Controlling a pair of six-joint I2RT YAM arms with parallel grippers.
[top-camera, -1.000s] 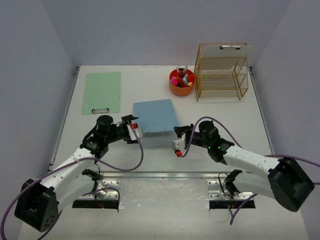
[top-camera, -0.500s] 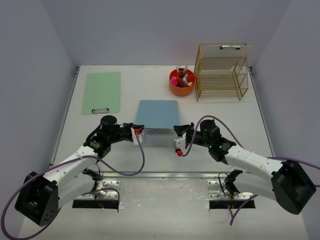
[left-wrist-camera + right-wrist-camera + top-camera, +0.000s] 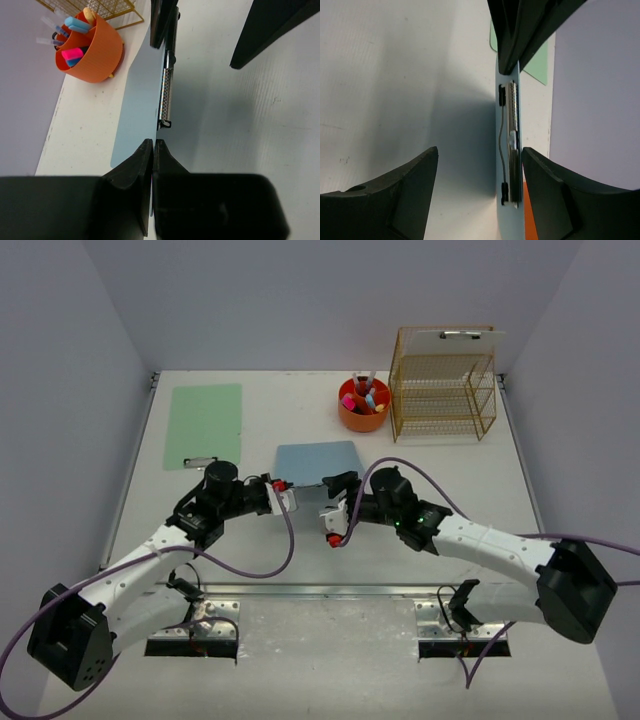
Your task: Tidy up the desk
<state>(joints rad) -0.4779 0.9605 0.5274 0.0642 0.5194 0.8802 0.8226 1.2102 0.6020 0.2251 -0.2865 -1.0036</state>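
Overhead, the left tool [image 3: 288,492] is pinching the near left corner of a blue clipboard [image 3: 318,458]. Its jaws are closing flat on the thin board and holding it tilted, near edge raised off the white counter [image 3: 460,465]. The counter is spreading beneath both arms between lavender walls [image 3: 80,390]. The right tool [image 3: 335,508] is hanging at the board's near right side with its jaws standing wide apart. From the right wrist, the clipboard's clip end is showing edge-on between the two fingers [image 3: 405,190]. It is lying close against one of them, though whether it is touching is hard to tell. A green clipboard [image 3: 204,425] is lying flat at the counter's far left. An orange cup [image 3: 362,415] of pens [image 3: 366,392] is sitting at the far side, just beside a gold wire rack [image 3: 443,390]. A white clipboard [image 3: 462,337] is resting on top of the rack. Purple cables [image 3: 270,565] are looping from both arms over the counter's near half.
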